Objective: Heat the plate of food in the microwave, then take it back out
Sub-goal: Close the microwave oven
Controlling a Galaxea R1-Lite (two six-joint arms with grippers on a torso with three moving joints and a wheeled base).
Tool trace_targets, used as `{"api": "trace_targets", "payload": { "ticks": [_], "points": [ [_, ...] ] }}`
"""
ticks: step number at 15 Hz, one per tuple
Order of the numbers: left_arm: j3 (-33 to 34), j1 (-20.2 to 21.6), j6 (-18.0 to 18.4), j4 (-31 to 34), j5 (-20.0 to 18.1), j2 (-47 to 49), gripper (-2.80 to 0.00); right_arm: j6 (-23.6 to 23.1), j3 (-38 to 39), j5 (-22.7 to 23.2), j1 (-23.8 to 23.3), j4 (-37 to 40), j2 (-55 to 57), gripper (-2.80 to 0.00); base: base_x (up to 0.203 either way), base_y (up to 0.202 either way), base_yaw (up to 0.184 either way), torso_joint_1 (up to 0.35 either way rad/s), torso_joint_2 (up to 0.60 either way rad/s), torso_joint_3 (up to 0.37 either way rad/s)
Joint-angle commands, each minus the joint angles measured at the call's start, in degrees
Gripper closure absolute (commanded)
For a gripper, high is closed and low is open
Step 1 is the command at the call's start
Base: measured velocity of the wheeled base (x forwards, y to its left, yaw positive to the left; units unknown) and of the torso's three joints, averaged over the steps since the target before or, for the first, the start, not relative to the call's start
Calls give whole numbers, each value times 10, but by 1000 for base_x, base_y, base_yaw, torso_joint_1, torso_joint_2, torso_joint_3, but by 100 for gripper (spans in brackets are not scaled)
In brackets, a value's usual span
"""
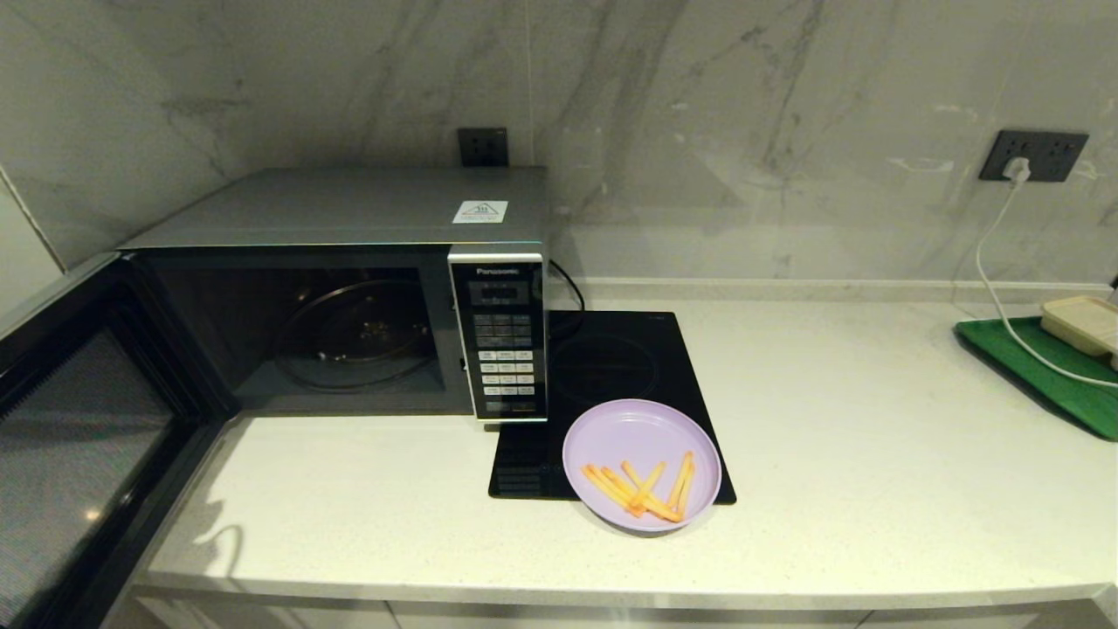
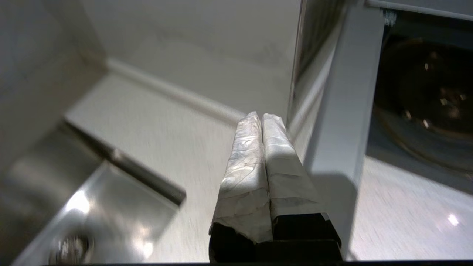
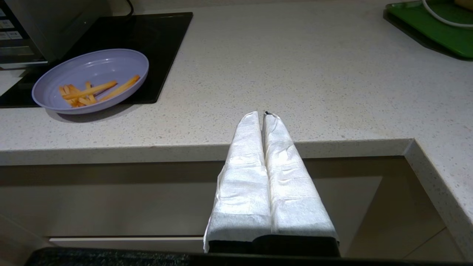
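The lilac plate of food point(image 1: 642, 459) with its fries point(image 1: 642, 489) rests partly on the black hob, just right of the microwave; it also shows in the right wrist view point(image 3: 92, 79). The silver microwave point(image 1: 349, 218) stands at the back left with its door point(image 1: 79, 445) swung wide open and its glass turntable point(image 1: 358, 336) bare. My left gripper point(image 2: 261, 116) is shut on nothing, raised beside the open door's edge point(image 2: 343, 111). My right gripper point(image 3: 261, 114) is shut and empty, out past the counter's front edge, well right of the plate. Neither arm shows in the head view.
A black induction hob point(image 1: 611, 367) lies under the plate. At the far right a green tray point(image 1: 1048, 376) carries a beige lidded box point(image 1: 1083, 321), with a white cable point(image 1: 987, 271) running to a wall socket. A steel sink point(image 2: 85, 218) sits left of the microwave.
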Motion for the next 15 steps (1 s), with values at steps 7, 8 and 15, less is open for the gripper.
{"api": "trace_targets", "payload": {
  "ticks": [7,8,15],
  "points": [
    [-438,-9,-55,729,-2,162,0,0,0,0,0,0,0,0,0,0,0,0,0,0],
    [-446,-9,-80,752,-8,179,0,0,0,0,0,0,0,0,0,0,0,0,0,0],
    [-453,11,-123,775,-38,195,0,0,0,0,0,0,0,0,0,0,0,0,0,0]
  ]
}}
